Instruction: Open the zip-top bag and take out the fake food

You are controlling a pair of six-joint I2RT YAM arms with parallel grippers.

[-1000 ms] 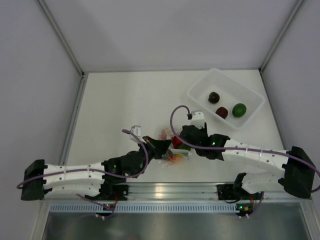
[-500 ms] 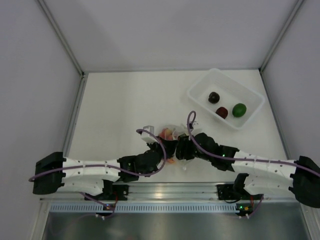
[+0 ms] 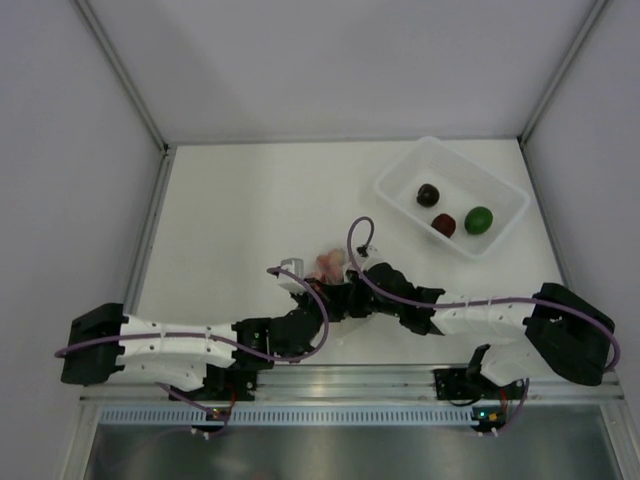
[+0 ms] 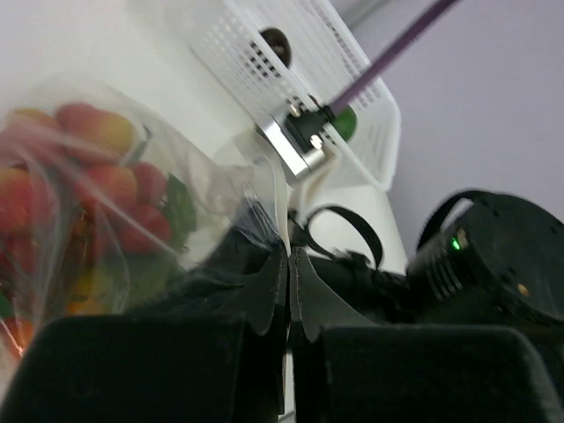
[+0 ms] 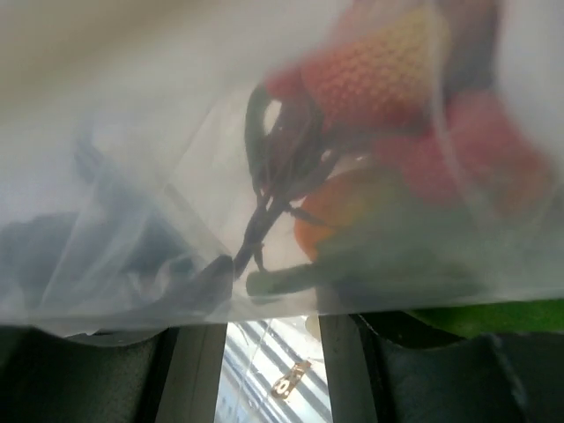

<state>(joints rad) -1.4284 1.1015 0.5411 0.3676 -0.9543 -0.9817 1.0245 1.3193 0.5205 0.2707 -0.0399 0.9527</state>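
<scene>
Film of the zip-top bag (image 4: pixel 208 189) sits pinched between the closed fingers of the left gripper (image 4: pixel 288 257), near the front edge of the table (image 3: pixel 230 210), with the fake food (image 4: pixel 104 183) bunched inside. The right gripper (image 3: pixel 356 292) meets the bag's other side, its fingertips draped in plastic; whether it grips cannot be told.

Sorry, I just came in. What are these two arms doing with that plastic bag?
Both arms are working on the zip-top bag. The left hand is shut, pinching the bag's thin plastic. The right hand is pressed against the bag from the other side; whether it grips is unclear. Red and orange fake food is inside the bag, while three round pieces lie in the tub.
</scene>
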